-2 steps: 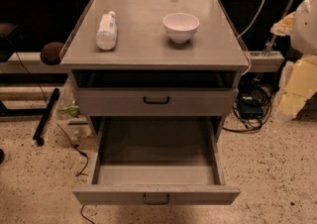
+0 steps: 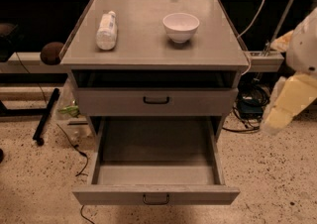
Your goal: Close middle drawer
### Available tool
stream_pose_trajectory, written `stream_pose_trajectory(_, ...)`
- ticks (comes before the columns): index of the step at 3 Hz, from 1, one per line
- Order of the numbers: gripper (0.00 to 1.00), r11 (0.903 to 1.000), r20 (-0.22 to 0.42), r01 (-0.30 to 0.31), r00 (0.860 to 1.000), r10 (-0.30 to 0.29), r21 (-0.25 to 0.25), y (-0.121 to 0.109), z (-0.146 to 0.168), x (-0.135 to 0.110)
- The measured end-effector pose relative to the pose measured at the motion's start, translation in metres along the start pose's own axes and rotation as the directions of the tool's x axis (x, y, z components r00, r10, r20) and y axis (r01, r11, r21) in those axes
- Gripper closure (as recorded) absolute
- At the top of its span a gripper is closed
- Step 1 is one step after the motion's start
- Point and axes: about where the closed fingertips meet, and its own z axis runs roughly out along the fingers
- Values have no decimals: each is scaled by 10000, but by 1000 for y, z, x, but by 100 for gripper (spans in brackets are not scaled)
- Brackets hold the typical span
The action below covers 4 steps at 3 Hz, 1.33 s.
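The middle drawer [image 2: 156, 194] is a grey flat-fronted drawer with a small black bar handle. It is pulled far out of the cabinet [image 2: 148, 44] and its inside is empty. Above it, the topmost drawer [image 2: 156, 101] is shut, with a dark gap over it. The lowest drawer is hidden under the open one. My gripper [image 2: 277, 119] is at the cream-coloured end of my arm at the right edge. It hangs to the right of the cabinet above the level of its top and touches nothing.
A white bottle [image 2: 106, 30] lies on the cabinet top beside a white bowl [image 2: 181, 26]. Cables [image 2: 247, 109] and a black box sit on the floor to the right of the cabinet. A black stand leg [image 2: 44, 119] and a cord lie on the speckled floor at the left.
My arm has shifted a little down and to the left, toward the cabinet. The drawers have not moved.
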Motion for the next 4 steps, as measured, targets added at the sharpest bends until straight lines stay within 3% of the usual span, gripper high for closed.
stream_pose_trajectory(1,0,9912,644,-1312,9892,1319,-147,20,39,5)
stream_pose_trajectory(2,0,9634,1558,-2533,9517,2645,-881,60,95,9)
stream_pose_trajectory(3,0,9389,2535,-2990,9075,3350,-1703,109,150,3)
stream_pose_trajectory(4,0,9295,2704,-3220,8924,3614,-1795,131,176,3)
